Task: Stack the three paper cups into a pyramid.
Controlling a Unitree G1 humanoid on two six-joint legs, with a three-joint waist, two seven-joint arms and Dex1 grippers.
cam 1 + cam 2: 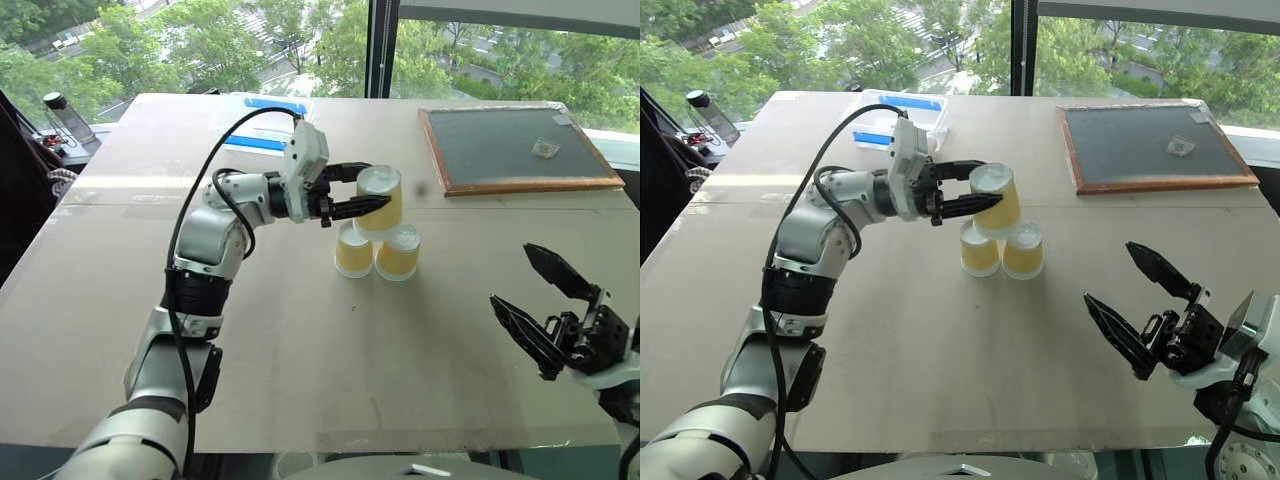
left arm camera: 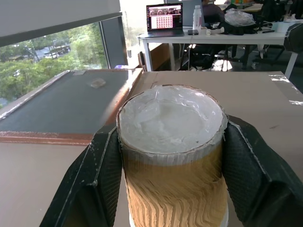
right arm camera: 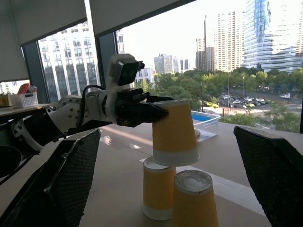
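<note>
Two paper cups (image 1: 353, 250) (image 1: 397, 252) stand upside down side by side, touching, near the middle of the table (image 1: 300, 360). The third paper cup (image 1: 382, 205), also upside down, hangs just over them, slightly tilted. My left gripper (image 1: 377, 187) reaches in from the left and is shut on its sides. In the right wrist view its rim (image 3: 174, 158) is level with the top of one lower cup (image 3: 158, 189); I cannot tell whether they touch. My right gripper (image 1: 512, 275) is open and empty near the table's front right, well clear of the cups.
A wood-framed chalkboard (image 1: 515, 150) lies at the back right with a small clear object on it. A clear plastic box with blue strips (image 1: 265, 125) sits at the back, behind my left arm. A bottle (image 1: 62, 115) stands off the table's far left corner.
</note>
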